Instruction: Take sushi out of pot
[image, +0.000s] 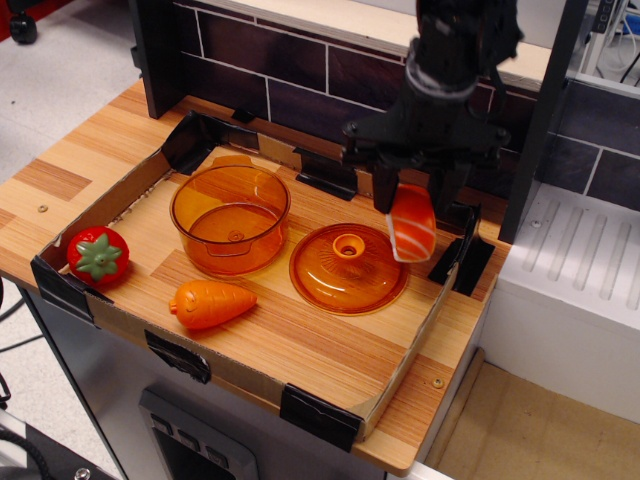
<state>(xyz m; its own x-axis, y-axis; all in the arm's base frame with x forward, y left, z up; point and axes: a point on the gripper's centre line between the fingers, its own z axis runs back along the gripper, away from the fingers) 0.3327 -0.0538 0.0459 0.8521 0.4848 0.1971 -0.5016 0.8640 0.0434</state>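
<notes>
Orange-red sushi (412, 225) with pale stripes, hanging upright, top end pinched between clamped black jaws, body dangling below them. Raised above table (300, 345), pot (230, 218) well off to the side.

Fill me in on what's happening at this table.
The gripper holds the sushi in the air, above the tray's right side, just past the lid. The pot sits empty on the left. A carrot and a tomato lie untouched in front.
</notes>
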